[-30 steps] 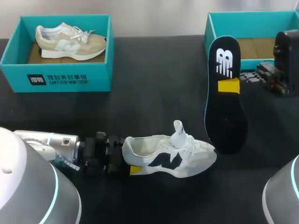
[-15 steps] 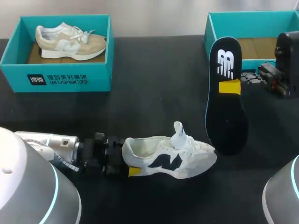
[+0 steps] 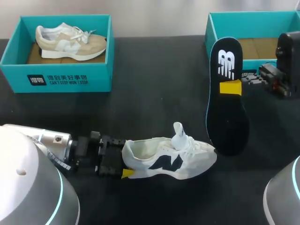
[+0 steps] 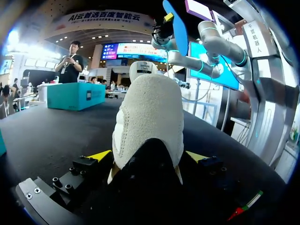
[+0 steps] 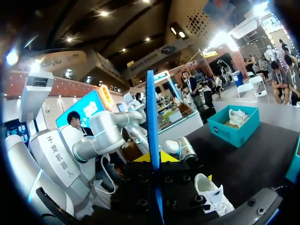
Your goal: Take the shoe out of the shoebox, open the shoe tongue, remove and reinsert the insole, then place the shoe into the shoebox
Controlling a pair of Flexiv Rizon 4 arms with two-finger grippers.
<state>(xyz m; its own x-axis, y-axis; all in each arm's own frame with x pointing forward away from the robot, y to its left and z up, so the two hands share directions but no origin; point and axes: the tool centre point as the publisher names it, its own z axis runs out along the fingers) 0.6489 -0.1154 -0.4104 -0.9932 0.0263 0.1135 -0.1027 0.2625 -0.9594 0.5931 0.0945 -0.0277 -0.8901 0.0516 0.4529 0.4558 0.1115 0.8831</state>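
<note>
At the right gripper (image 5: 153, 158): dark insole (image 3: 226, 108) pinched edge-on between both yellow tips, gripped near its middle, lower end high above the table, well clear of the white shoe (image 3: 171, 157). At the left gripper (image 4: 147, 155): fingers spread wide to either side of that shoe's heel, tips just beside it, no clamping evident. White shoe out of its box, resting sole-down on the table (image 3: 154, 70), tongue (image 3: 178, 133) pulled upright. Beyond the toe, behind the insole, the emptied teal shoebox (image 3: 253, 23); well beyond the heel, a second shoebox (image 3: 56, 77) with a beige shoe (image 3: 70, 41). Judged progress – unboxing, tongue opening and insole removal done; outstanding – reinserting the insole, then returning the white shoe to the shoebox.
</note>
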